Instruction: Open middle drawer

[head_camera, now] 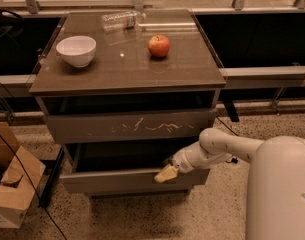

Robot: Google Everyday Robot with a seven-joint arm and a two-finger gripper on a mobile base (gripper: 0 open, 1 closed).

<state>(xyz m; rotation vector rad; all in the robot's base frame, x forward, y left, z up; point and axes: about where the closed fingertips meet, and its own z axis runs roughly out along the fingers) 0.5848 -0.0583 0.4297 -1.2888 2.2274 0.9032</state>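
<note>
The middle drawer (117, 182) is the plain grey-brown front below the taller scratched front (132, 126). It stands out a little from the cabinet, with a dark gap above its top edge. My gripper (166, 173), pale tan at the end of the white arm (217, 149), sits at the drawer's top edge, right of centre, reaching in from the right. The lowest drawer front is hidden below the middle one.
On the cabinet top (127, 74) stand a white bowl (76, 50), a red apple (159, 45) and a lying clear bottle (121, 20). A cardboard box (12, 189) and cables lie on the floor at left. My white upper arm is at right.
</note>
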